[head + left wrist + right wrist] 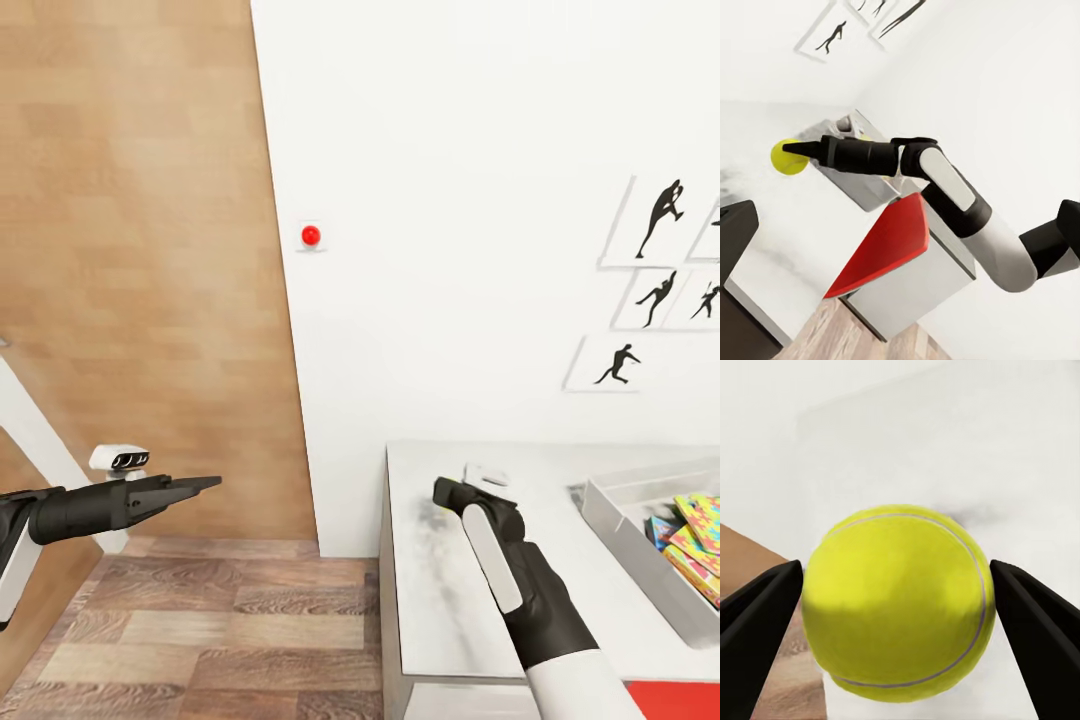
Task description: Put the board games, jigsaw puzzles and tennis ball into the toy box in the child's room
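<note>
Sitting between the two dark fingers of the right gripper, the tennis ball filled the middle of the right wrist view, its yellow-green fuzz and pale seam plain, with each finger pressed against one side of it, so the fingers were closed onto the ball. The left wrist view showed the same ball at the tip of the right gripper, held above the pale grey bench near the bench's end. In the head view the right arm reached forward over the bench, its wrist turned so that the ball itself was hidden behind the gripper body. Farther along the bench to the right stood the toy box, a light-grey bin with a thick rim, and inside it lay a jigsaw puzzle of yellow, pink, green and blue pieces, resting over other colourful flat things that could not be told apart at the frame's edge. A red shape showed at the bench's near corner. Well apart on the other side, the left gripper hung over the wood-plank floor, pointing toward the white wall, its fingers wide apart and holding nothing. On the wall were a small red button and several black sports-silhouette pictures.
</note>
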